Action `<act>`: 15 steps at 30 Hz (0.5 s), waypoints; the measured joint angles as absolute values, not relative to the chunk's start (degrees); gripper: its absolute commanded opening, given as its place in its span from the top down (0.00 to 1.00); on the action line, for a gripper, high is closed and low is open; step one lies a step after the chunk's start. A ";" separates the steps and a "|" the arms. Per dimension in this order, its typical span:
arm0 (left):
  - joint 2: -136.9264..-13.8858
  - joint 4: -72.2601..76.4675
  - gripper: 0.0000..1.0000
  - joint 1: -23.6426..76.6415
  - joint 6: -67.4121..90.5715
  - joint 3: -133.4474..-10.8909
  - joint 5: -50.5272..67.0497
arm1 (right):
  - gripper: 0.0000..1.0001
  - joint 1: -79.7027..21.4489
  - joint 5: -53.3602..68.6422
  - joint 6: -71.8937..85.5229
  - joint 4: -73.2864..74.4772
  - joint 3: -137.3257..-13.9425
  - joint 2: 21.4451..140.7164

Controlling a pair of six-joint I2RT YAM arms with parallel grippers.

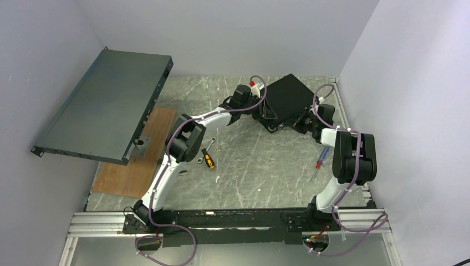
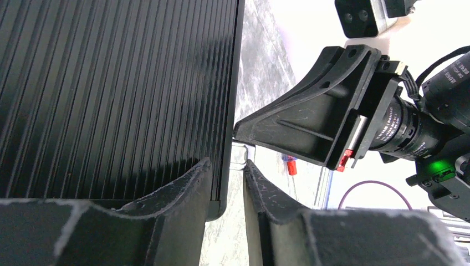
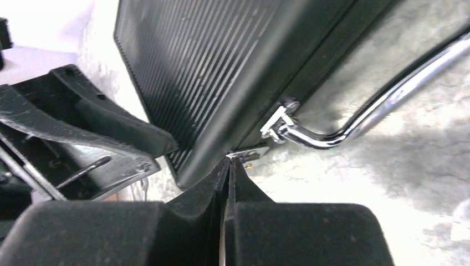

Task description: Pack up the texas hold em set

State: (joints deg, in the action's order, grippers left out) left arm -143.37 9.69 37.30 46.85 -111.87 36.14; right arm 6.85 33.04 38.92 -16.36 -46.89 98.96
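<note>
The black ribbed briefcase (image 1: 288, 98) lies shut at the far middle of the table. Chips, cards and buttons are out of view. My left gripper (image 1: 265, 115) is at its near left side. In the left wrist view (image 2: 227, 172) the jaws stand a little apart, with the briefcase's edge (image 2: 230, 111) and a silver latch (image 2: 240, 155) between them. My right gripper (image 1: 304, 119) is at the near right side. In the right wrist view (image 3: 229, 162) the fingers are pressed together, tips at a silver latch (image 3: 249, 151) below the case's front edge (image 3: 244, 111), beside the chrome handle (image 3: 354, 119).
A large dark-grey metal panel (image 1: 105, 105) leans at the left above a wooden board (image 1: 138, 160). A yellow-handled screwdriver (image 1: 208, 159) and a wrench (image 1: 204, 148) lie mid-table. A blue-handled screwdriver (image 1: 318, 163) lies near the right arm. Walls close in on both sides.
</note>
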 measured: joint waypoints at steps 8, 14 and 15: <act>-143.06 8.47 0.65 37.19 47.33 -111.87 36.16 | 0.99 6.37 28.93 37.69 -15.88 -45.45 98.32; -143.06 8.38 0.65 37.15 47.51 -111.87 36.18 | 0.99 5.91 26.87 36.91 -15.51 -44.53 96.38; -143.06 8.36 0.65 37.15 47.51 -111.87 36.21 | 0.99 5.67 26.41 36.56 -15.31 -44.53 96.03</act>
State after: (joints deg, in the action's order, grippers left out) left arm -143.06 8.36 37.15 47.51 -111.87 36.21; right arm 5.67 26.41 36.56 -15.31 -44.53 96.03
